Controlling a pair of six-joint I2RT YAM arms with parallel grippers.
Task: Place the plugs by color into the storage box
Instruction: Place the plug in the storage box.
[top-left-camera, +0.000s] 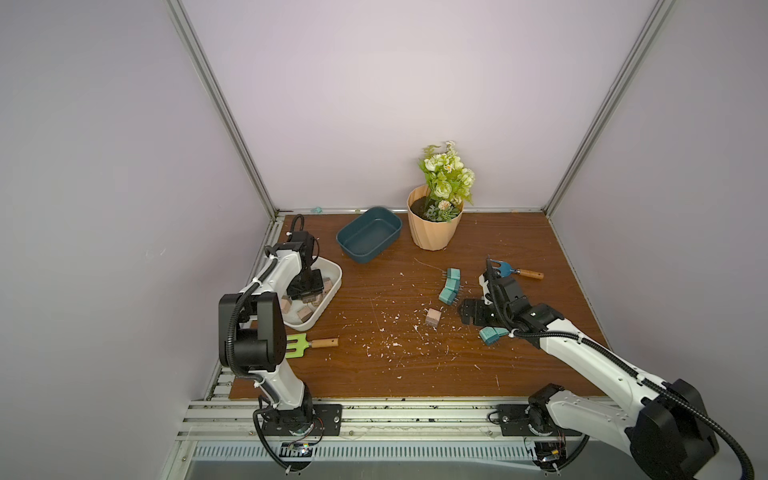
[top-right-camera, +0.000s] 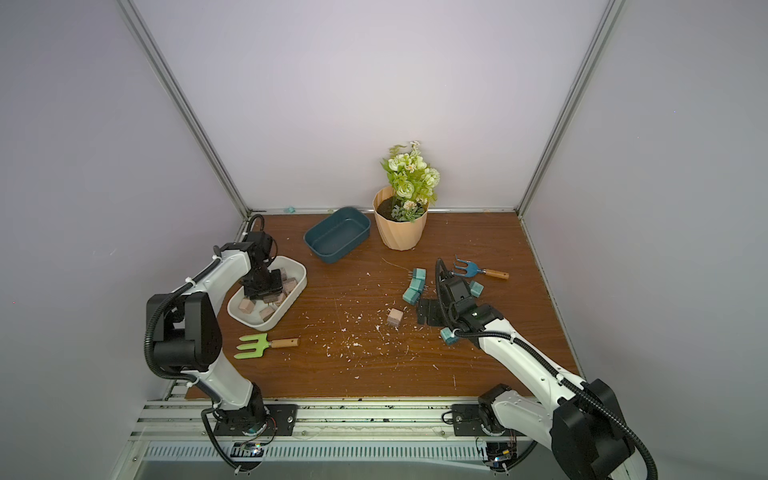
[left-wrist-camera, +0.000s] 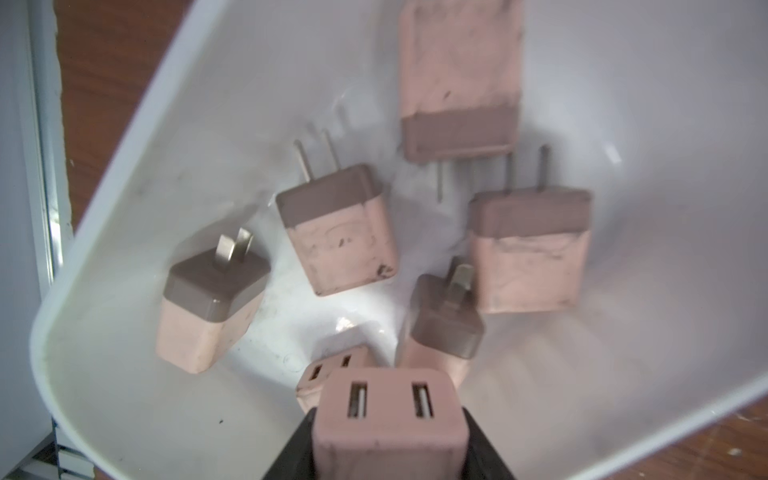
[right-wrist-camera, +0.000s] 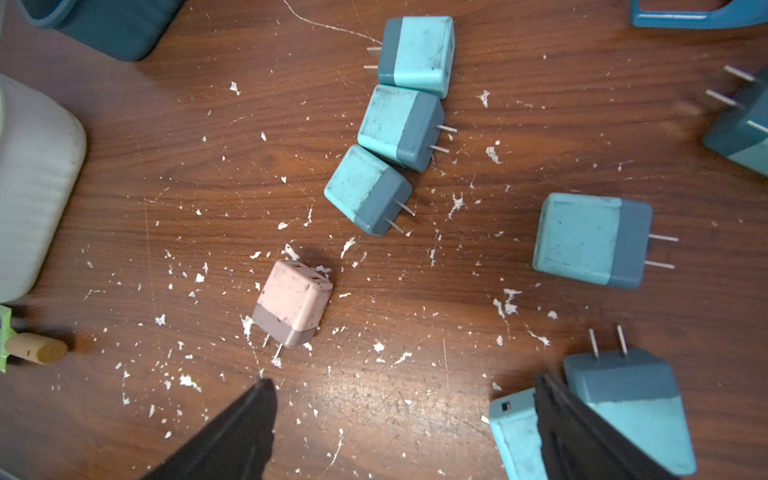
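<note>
Left tool (top-left-camera: 306, 291): pinching one beige-pink plug (left-wrist-camera: 388, 411) by its sides. The socket face is turned to the wrist camera, so I judge the prongs point down; they are hidden. The plug hangs over the white tray (left-wrist-camera: 124, 137), which sits by the left edge of the bench (top-left-camera: 415, 365). The tray holds six pink plugs (left-wrist-camera: 336, 232) in view, lying loose with prongs every way.
Judgement: the step in hand is the drop. The held plug is inside the tray's rim, so spreading the tool should do it.

Right tool (right-wrist-camera: 405, 384): spread wide, nothing between its fingers, low over the bench right of centre. One finger (right-wrist-camera: 573, 436) sits between two teal plugs (right-wrist-camera: 631, 399), just beside both; contact is not clear.

Key relation: the lone pink plug (right-wrist-camera: 293, 305) lies about midway across the bench, on the left-edge side of the right tool. Its long axis runs near to far, prongs toward the near edge. The right arm is the nearer; the left arm is well apart and occupied.

A row of three teal plugs (right-wrist-camera: 399, 124) lies just past the lone pink plug toward the far edge. The teal tray (top-left-camera: 365, 237), by the far edge, holds none.
</note>
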